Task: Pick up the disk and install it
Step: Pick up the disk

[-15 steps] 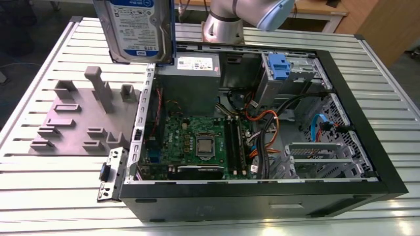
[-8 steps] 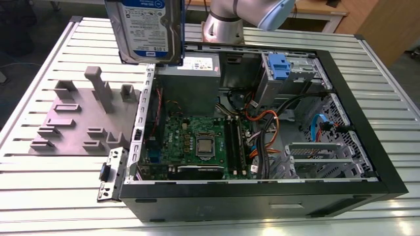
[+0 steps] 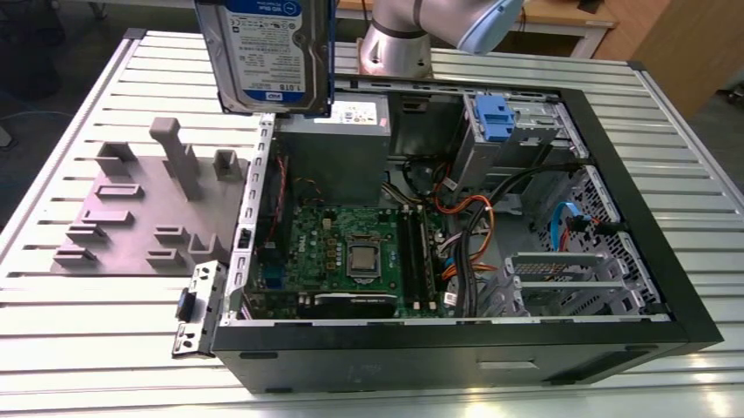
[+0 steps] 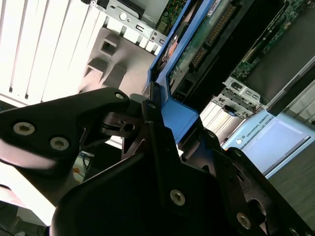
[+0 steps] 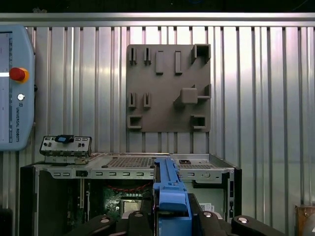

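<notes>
Blue-framed disk (image 3: pixel 270 52) hangs pinched in the jaws (upright) above the open computer case (image 3: pixel 465 340).

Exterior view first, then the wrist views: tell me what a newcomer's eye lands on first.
The disk, blue-framed and label outward, hangs high at the exterior view's top, held by the gripper, jaws shut on its frame. Below it lies the open computer case, motherboard and cables exposed, with a grey fixture plate at the exterior view's left.
</notes>
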`<state>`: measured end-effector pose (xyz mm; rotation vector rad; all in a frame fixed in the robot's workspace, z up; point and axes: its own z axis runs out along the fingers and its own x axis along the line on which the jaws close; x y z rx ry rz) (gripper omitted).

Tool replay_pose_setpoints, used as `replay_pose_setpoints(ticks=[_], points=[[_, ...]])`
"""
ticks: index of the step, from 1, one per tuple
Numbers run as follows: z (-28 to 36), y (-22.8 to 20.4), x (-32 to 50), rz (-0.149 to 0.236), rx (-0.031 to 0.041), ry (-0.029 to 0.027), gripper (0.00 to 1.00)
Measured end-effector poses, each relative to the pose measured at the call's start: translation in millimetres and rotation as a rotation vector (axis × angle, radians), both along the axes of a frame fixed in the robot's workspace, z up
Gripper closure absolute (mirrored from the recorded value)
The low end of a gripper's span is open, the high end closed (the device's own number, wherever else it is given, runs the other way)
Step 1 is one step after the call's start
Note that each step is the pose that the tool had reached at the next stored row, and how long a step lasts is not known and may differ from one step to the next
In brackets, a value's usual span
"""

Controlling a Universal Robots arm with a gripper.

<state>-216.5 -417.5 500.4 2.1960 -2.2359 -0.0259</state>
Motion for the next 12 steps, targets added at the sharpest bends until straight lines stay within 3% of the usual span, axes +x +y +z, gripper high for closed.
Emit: replay_pose_setpoints(ticks=[9, 12], points=[[0.0, 0.0, 0.1, 0.000, 0.0000, 0.0000, 0.64], [0.0, -2.0, 0.2, 0.000, -0.0001, 0.0000, 0.64]])
